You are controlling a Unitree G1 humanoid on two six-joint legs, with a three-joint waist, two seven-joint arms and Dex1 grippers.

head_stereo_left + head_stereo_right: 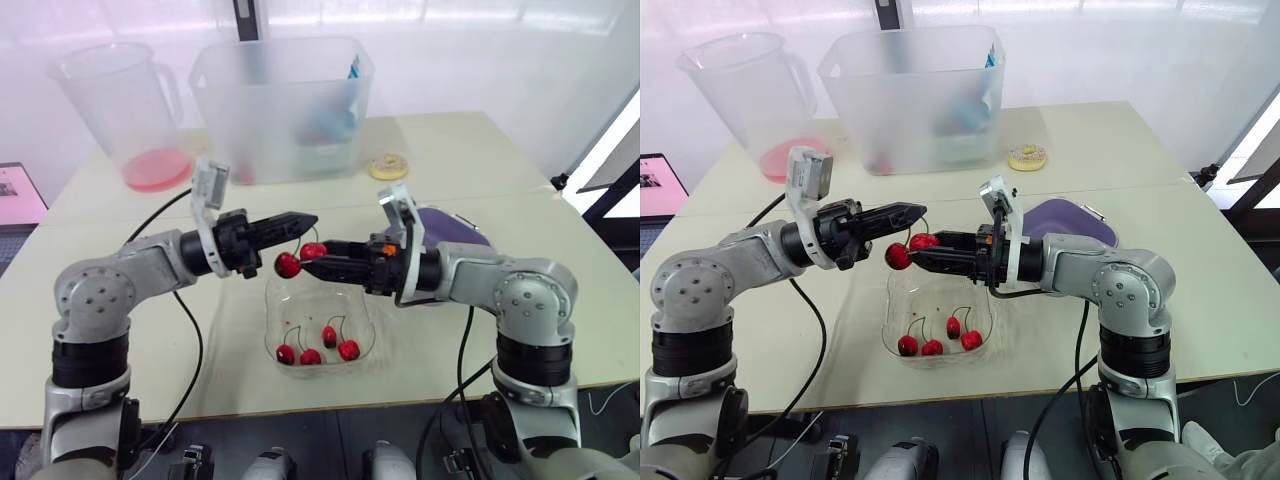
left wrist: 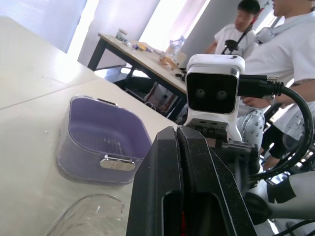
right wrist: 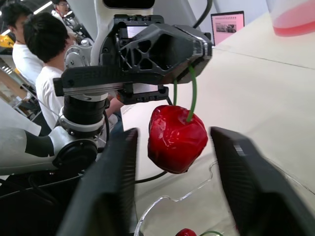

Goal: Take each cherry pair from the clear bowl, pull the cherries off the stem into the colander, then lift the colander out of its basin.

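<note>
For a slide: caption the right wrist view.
Left gripper dangles a cherry by its stem inside the open right gripper.

Cherry pair (image 1: 290, 264) is glossy red on green stems (image 3: 192, 93), the same red as the loose cherries (image 1: 329, 336) in the colourless clear bowl (image 1: 895, 300). Left gripper (image 1: 306, 220) and right gripper (image 1: 326, 258) are both black, on silver-grey arms (image 1: 100, 295) with white camera housings (image 2: 215, 83) and black cables (image 1: 195, 340). Colander (image 2: 83, 123) is plain lavender-purple with a chrome handle (image 2: 117, 162), table (image 1: 560, 300) is pale cream, and at the back are a clear jug (image 1: 110, 90) with a pink-red layer at the bottom, a frosted white bin (image 1: 280, 100) with a blue smudge inside, a speckled yellow ring (image 1: 388, 165) and a pink screen (image 1: 18, 195).
</note>
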